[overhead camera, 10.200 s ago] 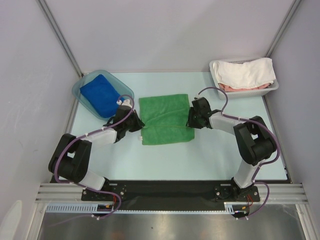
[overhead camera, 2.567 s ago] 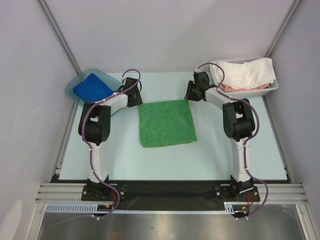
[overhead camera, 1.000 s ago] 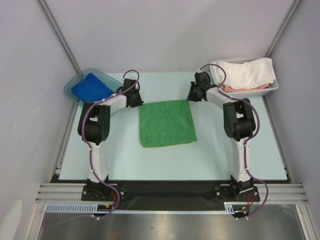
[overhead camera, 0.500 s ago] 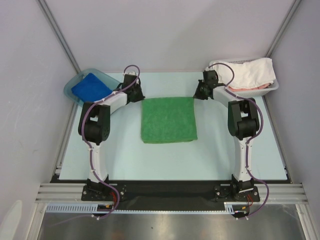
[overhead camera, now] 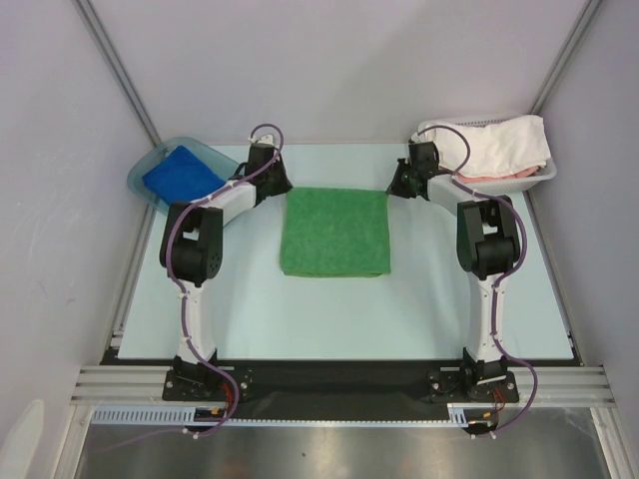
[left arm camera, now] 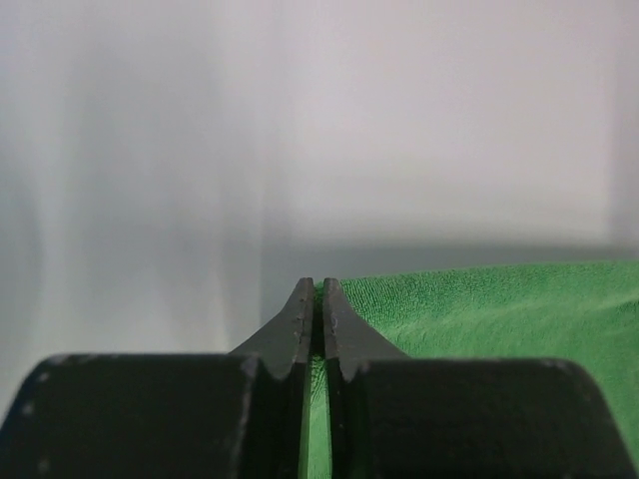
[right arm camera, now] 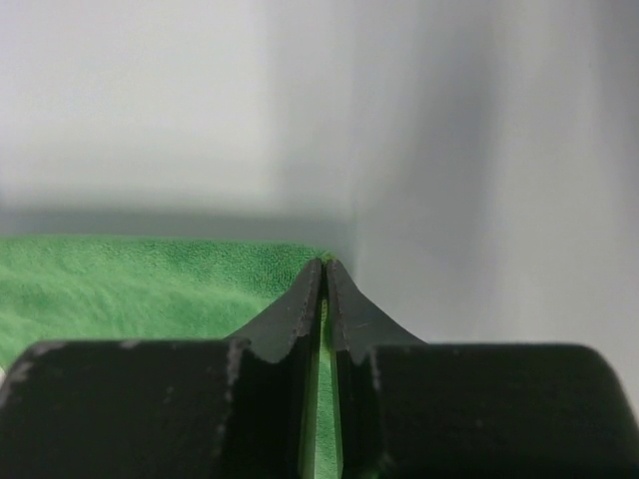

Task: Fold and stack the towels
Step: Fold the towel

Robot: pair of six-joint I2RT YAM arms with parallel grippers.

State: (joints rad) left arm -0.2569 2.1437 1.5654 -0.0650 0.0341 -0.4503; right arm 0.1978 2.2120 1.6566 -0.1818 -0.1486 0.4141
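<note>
With the left gripper (left arm camera: 318, 286) and right gripper (right arm camera: 325, 263) each pinched on a far corner of the green towel (overhead camera: 334, 233) lying flat on the table (overhead camera: 250, 309), we should lay the far edge down flat and let go of it.

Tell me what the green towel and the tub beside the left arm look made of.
Green towel: soft terry-like cloth, matte; fuzzy pile shows in the left wrist view. Tub: likely translucent plastic, slightly glossy; pale bluish wall you can partly see through.
</note>
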